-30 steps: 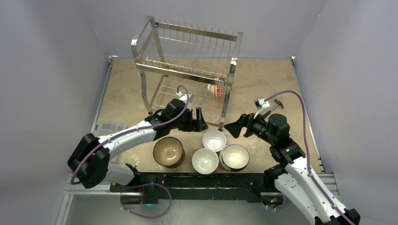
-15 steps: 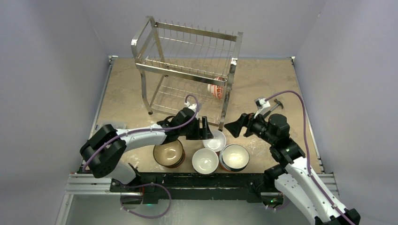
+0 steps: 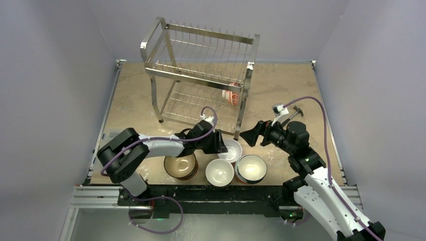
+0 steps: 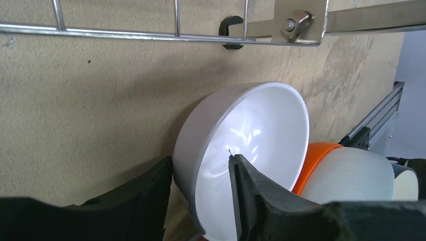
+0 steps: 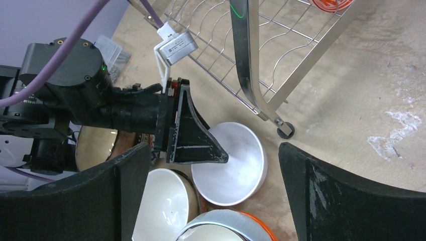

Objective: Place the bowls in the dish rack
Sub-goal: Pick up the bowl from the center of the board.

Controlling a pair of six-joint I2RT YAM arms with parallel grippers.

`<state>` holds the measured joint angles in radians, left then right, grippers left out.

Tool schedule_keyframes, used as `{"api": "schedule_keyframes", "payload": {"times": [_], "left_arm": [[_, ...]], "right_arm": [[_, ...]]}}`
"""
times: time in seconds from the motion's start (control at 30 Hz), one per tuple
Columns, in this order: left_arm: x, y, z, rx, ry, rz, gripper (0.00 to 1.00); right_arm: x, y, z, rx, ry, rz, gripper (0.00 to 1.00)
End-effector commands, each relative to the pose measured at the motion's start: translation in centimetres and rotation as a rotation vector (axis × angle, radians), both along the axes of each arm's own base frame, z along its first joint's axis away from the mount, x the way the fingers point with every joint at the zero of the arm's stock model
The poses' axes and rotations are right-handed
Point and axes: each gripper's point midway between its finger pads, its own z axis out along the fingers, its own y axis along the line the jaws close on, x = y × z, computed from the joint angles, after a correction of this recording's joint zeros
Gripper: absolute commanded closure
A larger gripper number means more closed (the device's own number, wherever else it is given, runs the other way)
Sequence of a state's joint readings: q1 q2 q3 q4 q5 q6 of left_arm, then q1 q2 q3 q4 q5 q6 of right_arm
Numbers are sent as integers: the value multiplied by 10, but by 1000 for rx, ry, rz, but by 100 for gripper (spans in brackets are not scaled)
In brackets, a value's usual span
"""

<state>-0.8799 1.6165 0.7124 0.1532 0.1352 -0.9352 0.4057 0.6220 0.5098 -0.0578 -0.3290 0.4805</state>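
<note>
Left pincer (image 3: 219, 143) has slid astride the rim of the white bowl (image 3: 231, 150) beside the dish rack (image 3: 201, 77), grip uncertain; right pincer (image 3: 250, 135) spread. A shallow bite risks slipping.

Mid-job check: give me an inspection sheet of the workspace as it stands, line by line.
Surface: tan stone-look tabletop, white scuffs at its right.
Job's things: dish rack holds one red-patterned bowl on its lower tier; white bowl, brown bowl, second white bowl and orange-sided bowl sit at the near edge.
Clutter: clear packet at the left edge.
Grippers: left gripper astride the white bowl's rim, one finger inside, one outside, gap visible; right gripper open, holding nothing.
Cables: purple cables loop off both wrists, no snag seen.
Surroundings: plain grey walls.
</note>
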Motion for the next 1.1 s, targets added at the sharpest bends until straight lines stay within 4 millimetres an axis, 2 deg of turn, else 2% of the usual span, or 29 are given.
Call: {"api": "schedule_keyframes", "payload": {"times": [0.0, 0.1, 0.23, 0.3, 0.5, 0.67, 0.83, 1.0, 1.07], "left_arm": [[4, -10, 5, -53, -25, 3, 60], [5, -8, 3, -45, -31, 14, 70], [6, -8, 3, -43, -36, 11, 94], [7, -7, 6, -47, -45, 16, 100], [13, 3, 23, -29, -100, 54, 100], [24, 21, 50, 11, -186, 117, 100], [32, 29, 84, 6, -267, 151, 100], [34, 47, 102, 40, -313, 202, 100], [31, 44, 108, 24, -335, 198, 100]], "right_arm": [[6, 0, 7, 21, -25, -25, 1], [6, 0, 8, 21, -24, -20, 1], [7, -1, 7, 20, -19, -30, 1], [7, -1, 5, 23, -10, -36, 1], [7, 1, 2, 23, 5, -29, 1], [5, 3, 3, 33, 9, -14, 1], [2, 9, -1, 45, 37, 23, 1], [0, 16, 4, 61, 20, 72, 1], [-2, 18, 3, 67, 20, 90, 1]]}}
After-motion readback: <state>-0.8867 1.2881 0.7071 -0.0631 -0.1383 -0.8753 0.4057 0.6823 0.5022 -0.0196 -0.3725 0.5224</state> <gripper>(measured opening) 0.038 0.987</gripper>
